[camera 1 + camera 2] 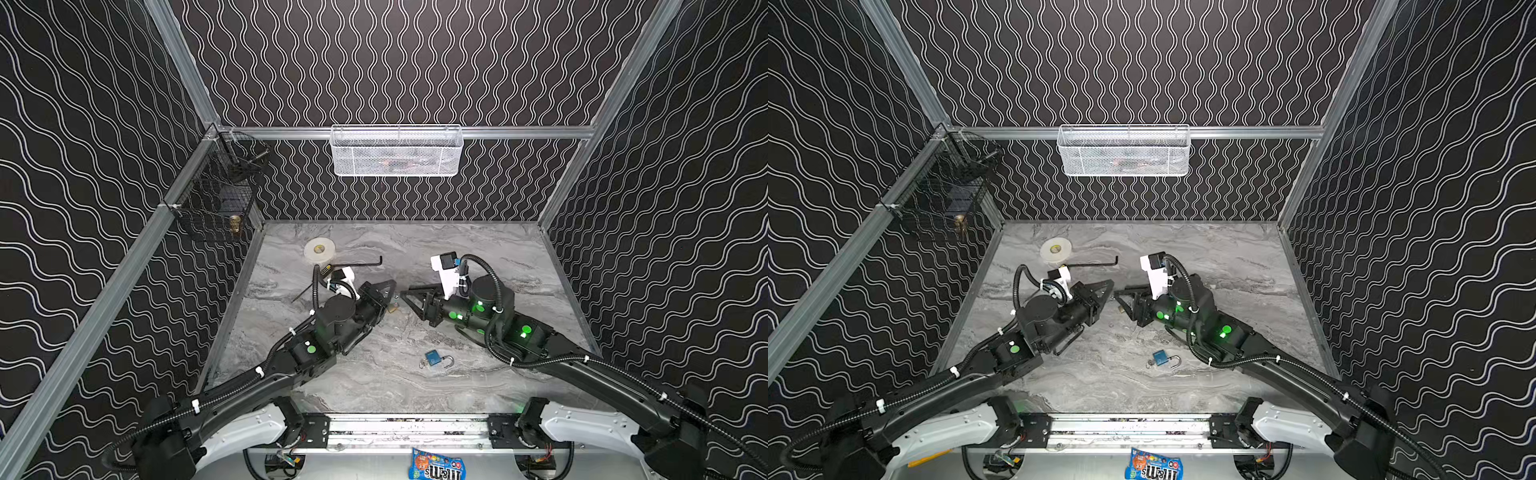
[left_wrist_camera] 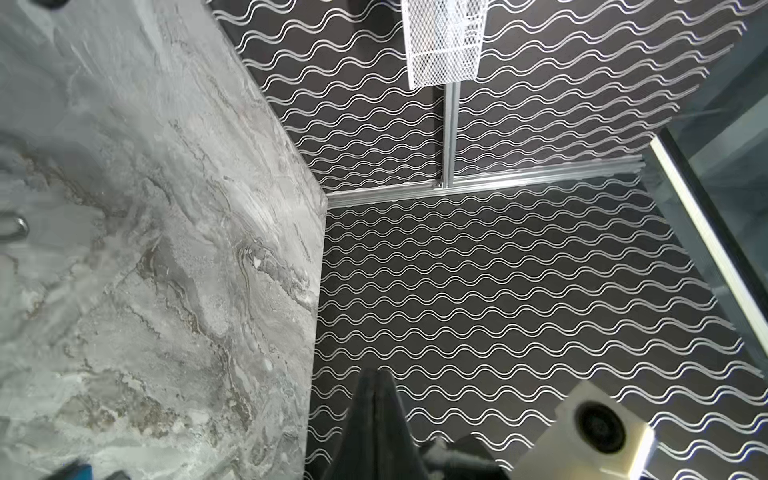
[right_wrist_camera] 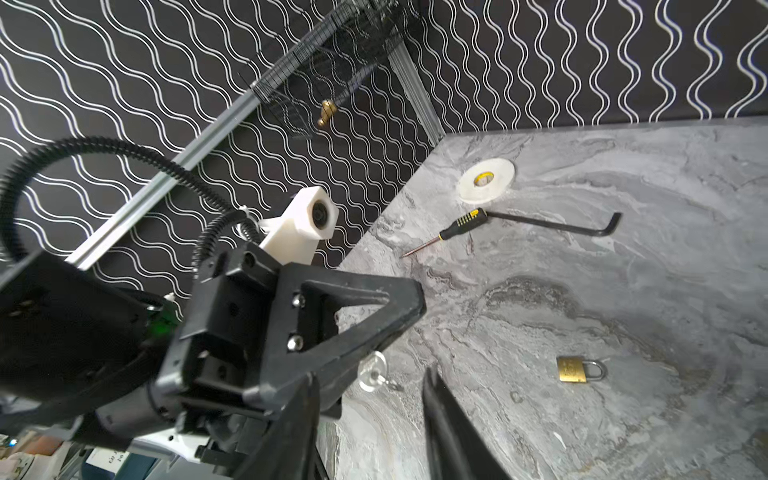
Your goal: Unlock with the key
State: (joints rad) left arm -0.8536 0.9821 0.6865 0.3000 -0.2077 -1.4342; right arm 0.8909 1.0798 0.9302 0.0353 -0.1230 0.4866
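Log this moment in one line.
left hand shut | right hand open | key between the hands, holder unclear | brass padlock shackle closed | blue padlock shackle open

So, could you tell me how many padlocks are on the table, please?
2. A blue padlock, shackle open, lies near the table's front edge; a brass padlock lies farther back, mid-table. Others may be hidden.

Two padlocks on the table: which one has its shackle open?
The blue padlock, lying nearer the robot's base: its shackle is swung out with one end free. The brass padlock, further back, has its shackle closed.
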